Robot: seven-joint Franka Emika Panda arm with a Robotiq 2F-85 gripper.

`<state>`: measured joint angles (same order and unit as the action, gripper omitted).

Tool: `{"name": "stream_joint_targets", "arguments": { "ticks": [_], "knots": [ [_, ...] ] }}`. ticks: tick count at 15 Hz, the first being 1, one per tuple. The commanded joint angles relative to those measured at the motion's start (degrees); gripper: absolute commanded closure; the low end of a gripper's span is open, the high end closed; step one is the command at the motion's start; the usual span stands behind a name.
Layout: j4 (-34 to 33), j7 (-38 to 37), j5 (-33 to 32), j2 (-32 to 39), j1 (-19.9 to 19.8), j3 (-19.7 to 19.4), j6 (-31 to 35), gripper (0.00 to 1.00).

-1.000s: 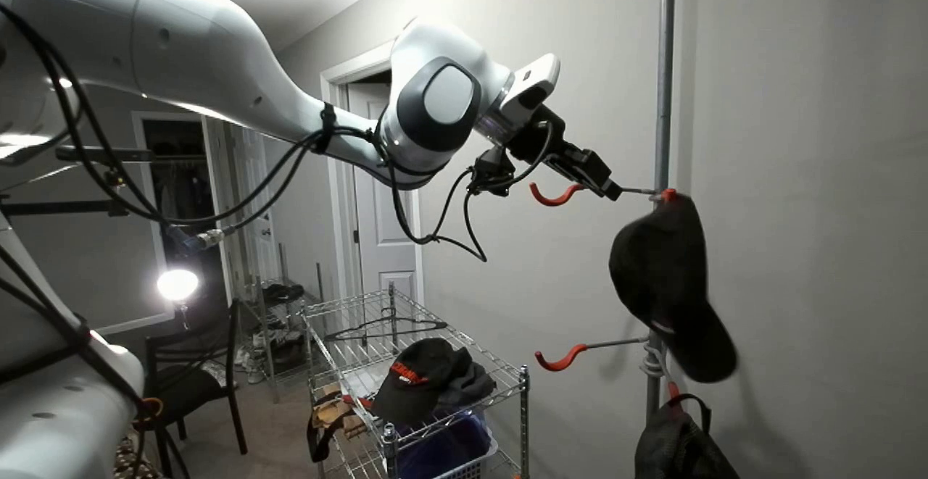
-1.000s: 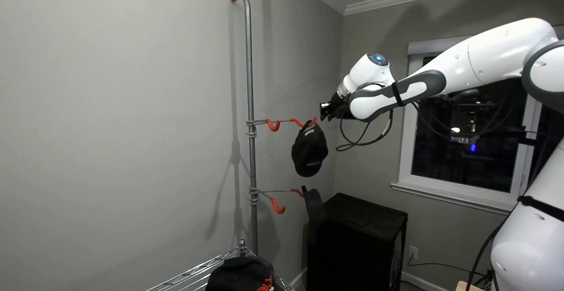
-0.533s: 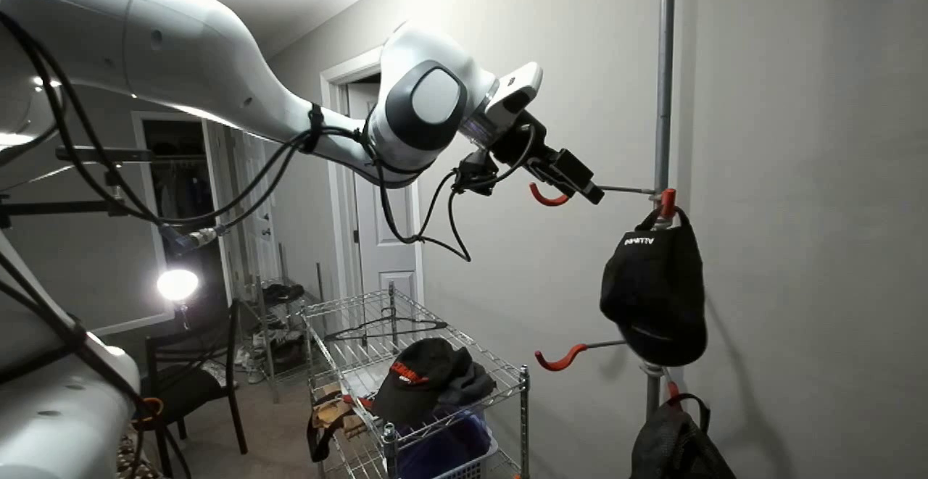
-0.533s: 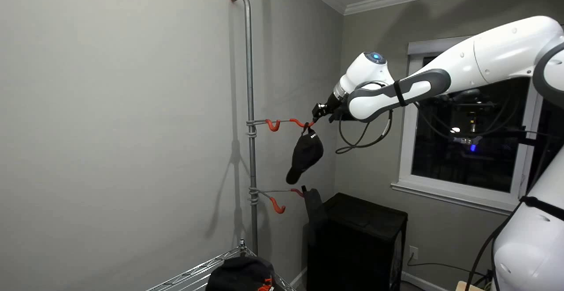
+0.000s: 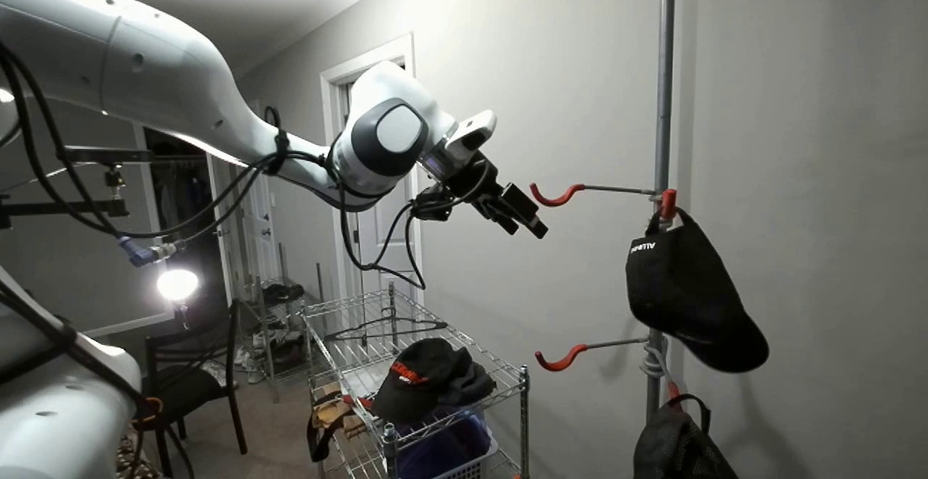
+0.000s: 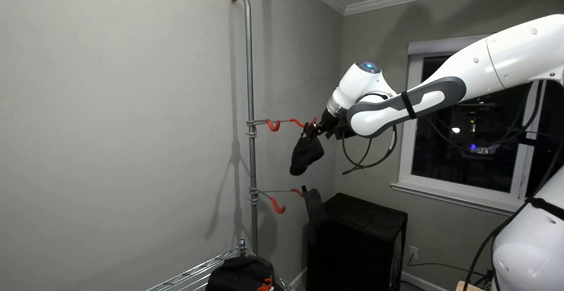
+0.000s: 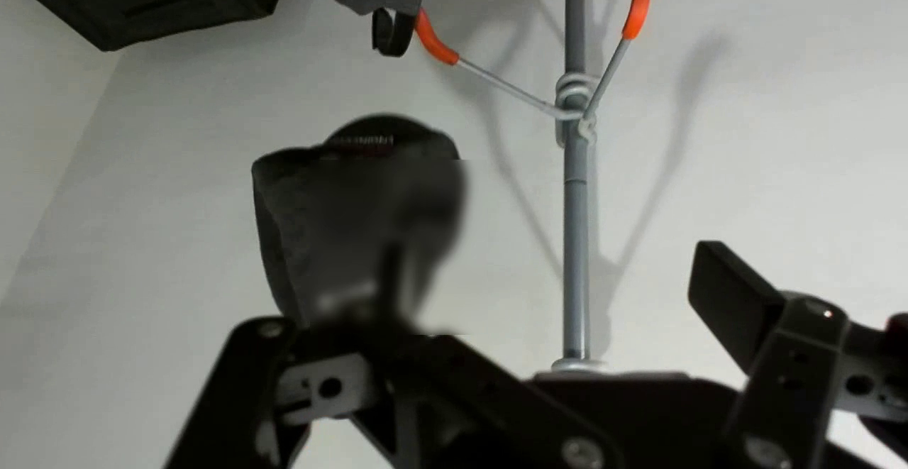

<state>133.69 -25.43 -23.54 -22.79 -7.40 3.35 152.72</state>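
Note:
A black cap (image 5: 685, 301) hangs by its back strap from a red-tipped hook (image 5: 668, 205) on the upper part of a grey pole (image 5: 664, 88). White lettering shows near its strap. My gripper (image 5: 527, 230) stands open, well apart from this cap and a little below the empty upper hook (image 5: 557, 198). In the other angle on the scene, an exterior view, the gripper (image 6: 310, 130) overlaps the top of the cap (image 6: 307, 155). From the wrist, nothing sits between the spread fingers (image 7: 734, 306); the cap (image 7: 355, 221) looks blurred behind the left finger, whose tip is hard to make out.
A lower red hook (image 5: 562, 360) juts from the pole. Beneath hangs a dark mesh-backed cap (image 5: 681, 443). A wire shelf (image 5: 525, 421) carries a black cap with red lettering (image 5: 413, 385) and a hanger (image 5: 388, 327). A black cabinet (image 6: 363, 220) stands below the arm near a window (image 6: 467, 150).
My gripper has opened and drawn back from the hook, moving left and down in an exterior view. The hanging cap has swung and turned on its hook.

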Motion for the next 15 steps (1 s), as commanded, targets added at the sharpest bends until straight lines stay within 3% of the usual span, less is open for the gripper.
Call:
{"name": "stream_joint_targets", "arguments": {
  "ticks": [1,7,15],
  "knots": [
    [7.1,0.6,-1.7,-4.9,-1.3,5.4,-0.7,0.00],
    [11.1,-1.6,-2.2,-4.7,-0.7,14.3,-1.3,0.00],
    [8.9,-9.9,-6.0,3.3,-0.5,26.3,-0.3,0.00]
  ]
}}
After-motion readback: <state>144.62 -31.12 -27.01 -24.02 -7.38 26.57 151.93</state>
